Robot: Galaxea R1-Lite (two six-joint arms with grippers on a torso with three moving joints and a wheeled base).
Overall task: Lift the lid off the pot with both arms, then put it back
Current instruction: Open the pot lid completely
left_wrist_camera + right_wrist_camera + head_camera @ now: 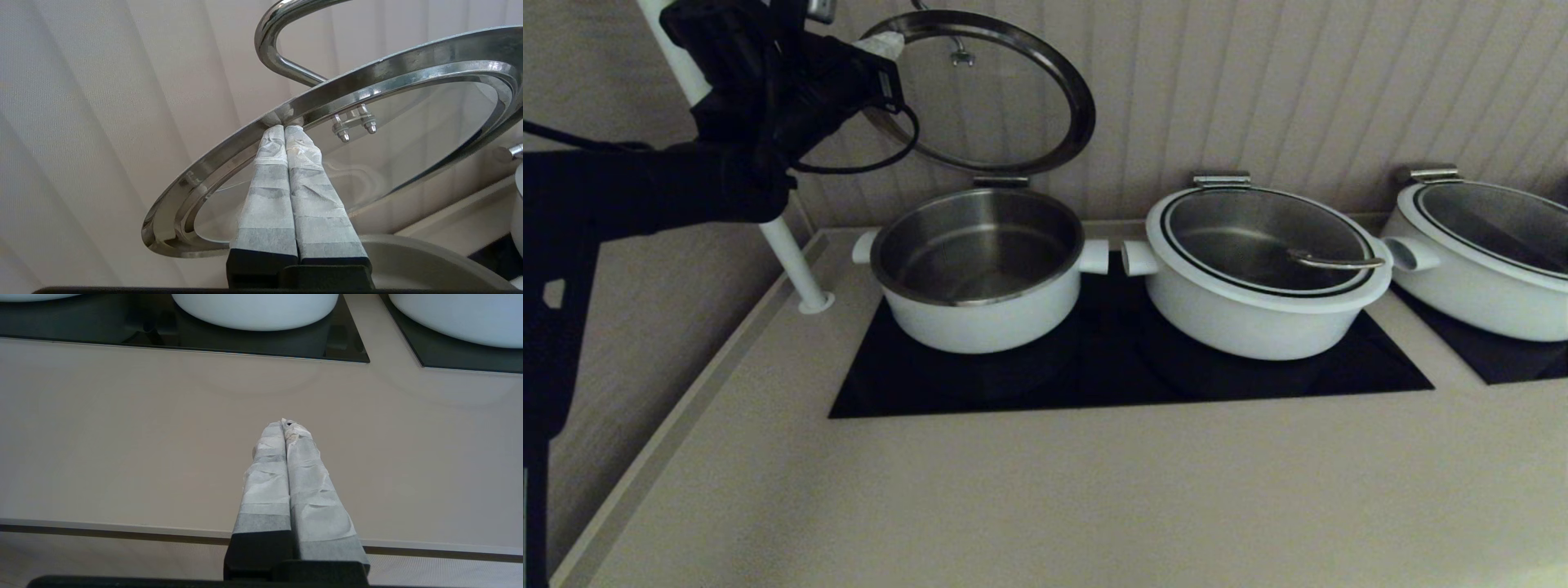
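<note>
The pot [980, 322] stands open on the left of the black cooktop, its steel inside showing. The lid [984, 98] is swung up above the pot's back edge, near upright against the wall, joined at a steel hinge [1001, 181]. My left gripper [886, 45] is at the lid's upper left edge. In the left wrist view it [284, 127] is shut, its taped fingertips touching the steel underside rim of the lid [408, 134] beside the wire handle [265, 45]. My right gripper [284, 424] is shut and empty above the beige counter, out of the head view.
Two wider white pots with lids on, one in the middle [1258, 327] and one at the right [1486, 302], stand on black cooktops [1127, 384]. A white pole [784, 245] rises at the counter's left back corner. The panelled wall is close behind the lid.
</note>
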